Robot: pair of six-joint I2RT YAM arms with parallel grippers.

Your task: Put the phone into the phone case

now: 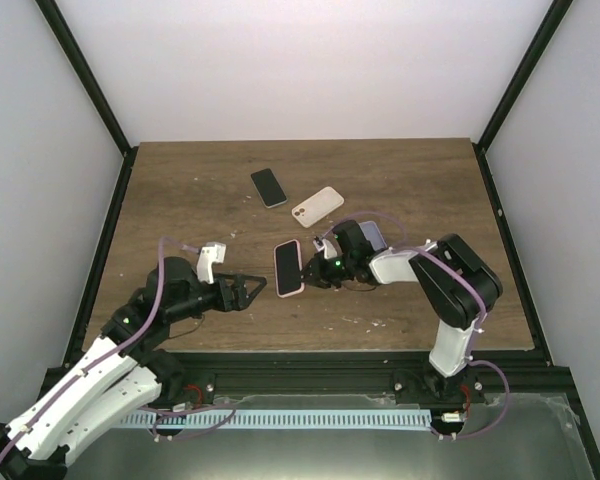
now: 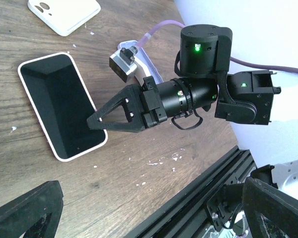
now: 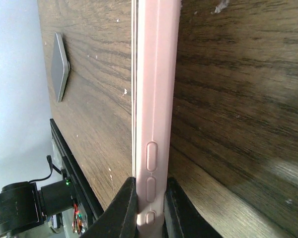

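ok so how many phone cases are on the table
2 for sure: a pink case gripped at its edge by the right hand near the middle, and a white case lying just beyond it. A pale bluish thing half hidden under the right arm may be a third.

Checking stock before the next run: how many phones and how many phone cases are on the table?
Phones: 2, the black phone and the one in the pink case
Cases: 3, the white case, the pink case and a lavender one, partly hidden behind the right arm, likely a case
Total: 5
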